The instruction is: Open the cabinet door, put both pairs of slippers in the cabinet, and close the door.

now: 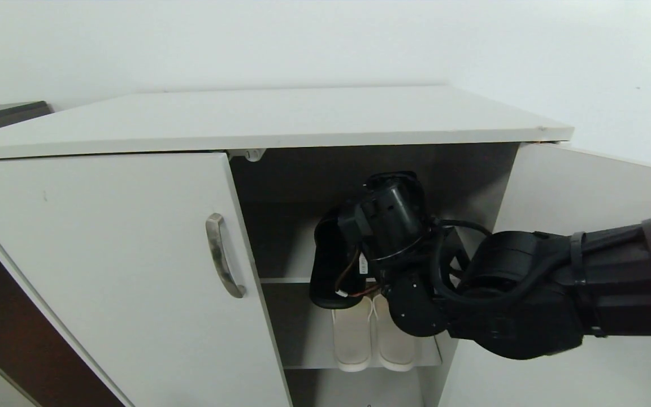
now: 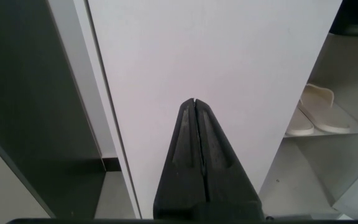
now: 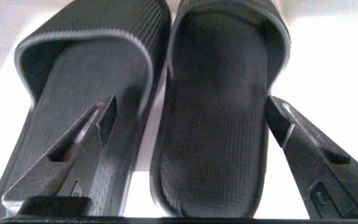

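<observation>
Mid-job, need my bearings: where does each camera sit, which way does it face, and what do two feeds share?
Head view: on the head, looking forward and down into the cabinet; the right arm is inside.
Left wrist view: on the left wrist, facing the left door, the shut left gripper in front.
Right wrist view: on the right wrist, looking along the black slippers at the open right gripper.
Shared: head and left wrist views both show the white slippers on the shelf.
</observation>
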